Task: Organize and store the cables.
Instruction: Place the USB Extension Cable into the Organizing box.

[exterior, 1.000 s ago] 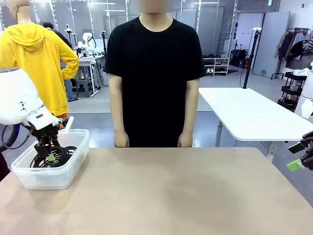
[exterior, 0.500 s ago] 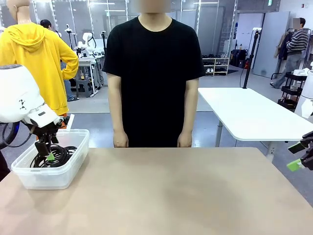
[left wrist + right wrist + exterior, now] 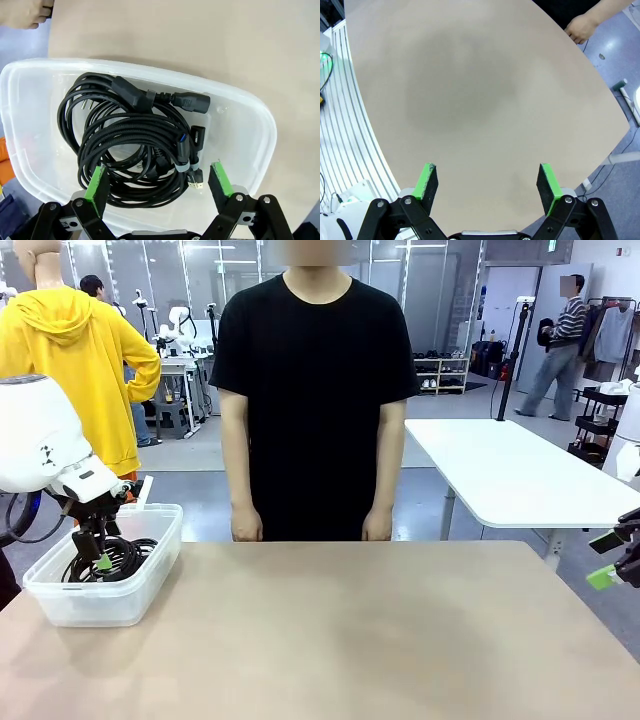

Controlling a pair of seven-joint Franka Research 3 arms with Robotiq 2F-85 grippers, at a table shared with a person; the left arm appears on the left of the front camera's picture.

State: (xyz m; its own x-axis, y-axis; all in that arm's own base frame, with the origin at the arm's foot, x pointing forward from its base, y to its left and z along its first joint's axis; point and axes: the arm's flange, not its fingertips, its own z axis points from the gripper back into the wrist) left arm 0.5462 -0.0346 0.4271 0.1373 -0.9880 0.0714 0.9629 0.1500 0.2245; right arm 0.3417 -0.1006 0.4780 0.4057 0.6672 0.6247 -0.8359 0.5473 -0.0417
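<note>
Several black cables (image 3: pixel 135 140) lie coiled together inside a clear plastic bin (image 3: pixel 150 575) at the table's left side; plugs and a small grey tie show among them. In the front view the coils (image 3: pixel 125 558) fill the bin's middle. My left gripper (image 3: pixel 157 182) hangs open just above the cables in the bin (image 3: pixel 250 130), its green pads spread wide with nothing between them. The left gripper (image 3: pixel 97 550) sits at the bin's opening. My right gripper (image 3: pixel 610 562) is at the table's right edge, open and empty, and its wrist view has the gripper (image 3: pixel 487 187) over bare tabletop.
A person in a black shirt stands at the far side, hands (image 3: pixel 247 527) hanging at the table's edge. The beige tabletop (image 3: pixel 380 640) stretches bare from the bin to the right edge. A white table (image 3: pixel 520 475) stands behind on the right.
The left gripper has stayed above the cables in the bin. The right arm and the person have not moved.
</note>
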